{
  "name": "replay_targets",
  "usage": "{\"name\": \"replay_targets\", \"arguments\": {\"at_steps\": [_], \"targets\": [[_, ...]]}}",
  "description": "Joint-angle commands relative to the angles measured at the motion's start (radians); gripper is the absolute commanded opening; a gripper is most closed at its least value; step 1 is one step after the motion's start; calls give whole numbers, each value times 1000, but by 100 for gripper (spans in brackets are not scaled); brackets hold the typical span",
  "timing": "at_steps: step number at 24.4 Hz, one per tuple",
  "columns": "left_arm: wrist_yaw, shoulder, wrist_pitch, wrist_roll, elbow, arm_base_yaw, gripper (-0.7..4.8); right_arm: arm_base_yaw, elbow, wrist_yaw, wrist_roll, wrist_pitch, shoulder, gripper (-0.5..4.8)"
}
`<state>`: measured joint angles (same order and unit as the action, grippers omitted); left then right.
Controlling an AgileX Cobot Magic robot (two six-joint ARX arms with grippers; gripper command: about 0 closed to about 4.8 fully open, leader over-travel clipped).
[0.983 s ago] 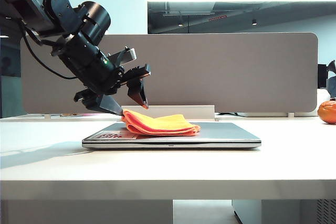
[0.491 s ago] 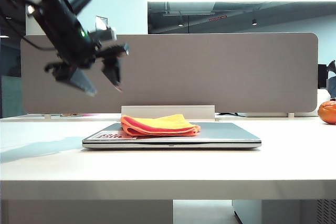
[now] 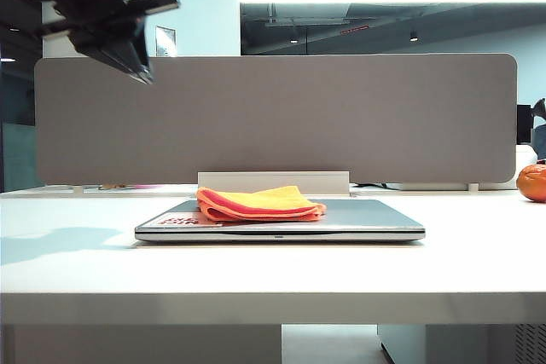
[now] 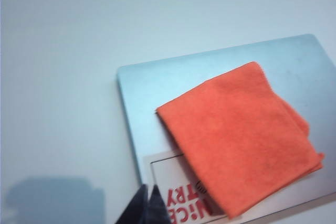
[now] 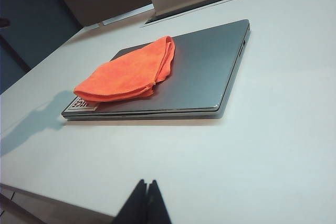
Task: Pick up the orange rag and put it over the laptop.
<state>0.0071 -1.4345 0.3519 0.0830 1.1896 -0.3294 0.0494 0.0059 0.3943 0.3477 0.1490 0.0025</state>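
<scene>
The orange rag (image 3: 260, 203) lies folded on the closed silver laptop (image 3: 367, 221), over the lid's left part, beside a white sticker with red print (image 4: 181, 192). The rag (image 4: 239, 137) and the laptop (image 4: 139, 93) both show from above in the left wrist view. My left gripper (image 3: 141, 70) hangs high at the upper left, well above the table, shut and empty; its fingertips (image 4: 147, 188) meet. My right gripper (image 5: 146, 182) is also shut and empty, off to the side of the laptop (image 5: 205, 72) and the rag (image 5: 128, 72); it is out of the exterior view.
A grey partition (image 3: 341, 117) stands behind the white table (image 3: 273, 270). A round orange pumpkin-like object (image 3: 532, 182) sits at the far right edge. A white cable slot cover (image 3: 273, 180) lies behind the laptop.
My left gripper has risen from the rag's left edge up and to the left, and its fingers have closed with nothing in them. The rag stays on the laptop.
</scene>
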Motion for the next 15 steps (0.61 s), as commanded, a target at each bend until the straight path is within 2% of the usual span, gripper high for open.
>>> {"name": "replay_targets", "arguments": {"at_steps": [1,9,15], "targets": [[-31,66,0,-1,-59,1,-6,0,-4,1,0,-12,-1,-5],[-32,289,-16,8,-301,1,-6,-1,-4,0,-1,-12,-1,-5],[-39,448,-18,65,-426,1,-6,-1,-4,0,-1,-12,-1,-5]]}}
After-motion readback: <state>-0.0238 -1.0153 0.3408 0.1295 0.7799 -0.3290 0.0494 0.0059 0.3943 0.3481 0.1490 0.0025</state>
